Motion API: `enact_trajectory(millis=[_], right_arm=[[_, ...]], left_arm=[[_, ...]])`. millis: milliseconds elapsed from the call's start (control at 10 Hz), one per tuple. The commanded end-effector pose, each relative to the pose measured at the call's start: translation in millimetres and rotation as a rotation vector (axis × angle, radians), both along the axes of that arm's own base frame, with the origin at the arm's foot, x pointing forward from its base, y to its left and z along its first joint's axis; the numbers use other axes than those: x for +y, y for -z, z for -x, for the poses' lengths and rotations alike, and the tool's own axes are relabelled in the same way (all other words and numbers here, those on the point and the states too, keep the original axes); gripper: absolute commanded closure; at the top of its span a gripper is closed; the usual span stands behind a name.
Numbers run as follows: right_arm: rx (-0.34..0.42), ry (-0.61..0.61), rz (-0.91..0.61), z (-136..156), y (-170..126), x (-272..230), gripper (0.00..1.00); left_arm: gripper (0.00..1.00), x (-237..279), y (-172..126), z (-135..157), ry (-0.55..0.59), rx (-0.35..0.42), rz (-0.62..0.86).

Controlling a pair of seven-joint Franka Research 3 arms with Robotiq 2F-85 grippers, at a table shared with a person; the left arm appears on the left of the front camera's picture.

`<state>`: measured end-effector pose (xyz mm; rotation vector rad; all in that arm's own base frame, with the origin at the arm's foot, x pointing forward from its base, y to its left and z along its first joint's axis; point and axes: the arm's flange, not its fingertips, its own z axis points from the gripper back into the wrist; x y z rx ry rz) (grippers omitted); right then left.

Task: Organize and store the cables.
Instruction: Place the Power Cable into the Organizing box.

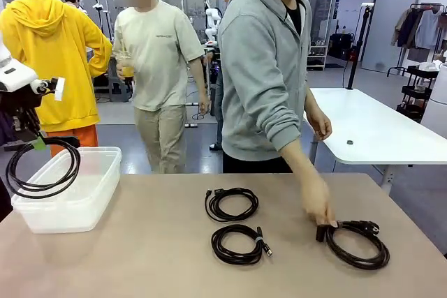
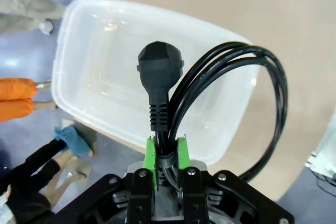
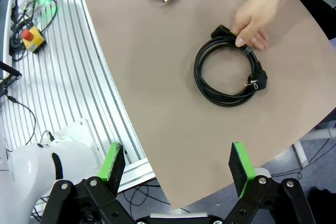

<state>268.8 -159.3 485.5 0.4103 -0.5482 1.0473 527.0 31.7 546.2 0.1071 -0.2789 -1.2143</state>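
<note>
1. left gripper [image 2: 168, 153] is clamped on a black cable [image 2: 160, 66], with its green pads [image 2: 151, 156] pinching the cord just below the plug
2. the plug stands up past the fingertips and the cable's loops hang from the jaws above the left end of a clear plastic tub [image 1: 91, 197]; cannot tell if they touch it
3. the tub sits at the left of the table [image 1: 140, 263]
4. right gripper [image 3: 178, 161] has its fingers spread wide with nothing between them, over the table's right edge
5. beyond it, a person's hand [image 3: 254, 22] pinches a thick coiled cable [image 3: 202, 77] lying flat
6. mid-table lie the far coil [image 1: 253, 207] and the near coil [image 1: 218, 246], just beside each other, well apart from the tub
</note>
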Motion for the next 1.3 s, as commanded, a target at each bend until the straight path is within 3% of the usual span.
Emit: enact_trajectory(millis=[0, 500, 700, 1200], right_arm=[[0.016, 0.016, -0.008, 0.4, -2.8, 1.2, 0.00], [0.016, 0.016, -0.008, 0.4, -2.8, 1.2, 0.00], [0.016, 0.016, -0.008, 0.4, -2.8, 1.2, 0.00], [0.016, 0.016, -0.008, 0.4, -2.8, 1.2, 0.00]], left_arm=[[0.81, -0.7, 10.4, -26.7, -0.048, -0.029, 0.035], [0.81, -0.7, 60.8, -79.2, -0.150, 0.002, -0.002], [0.81, -7.0, 83.6, -89.3, -0.156, 0.076, 0.004], [0.81, -13.2, 103.4, -92.0, -0.208, 0.085, -0.053]])
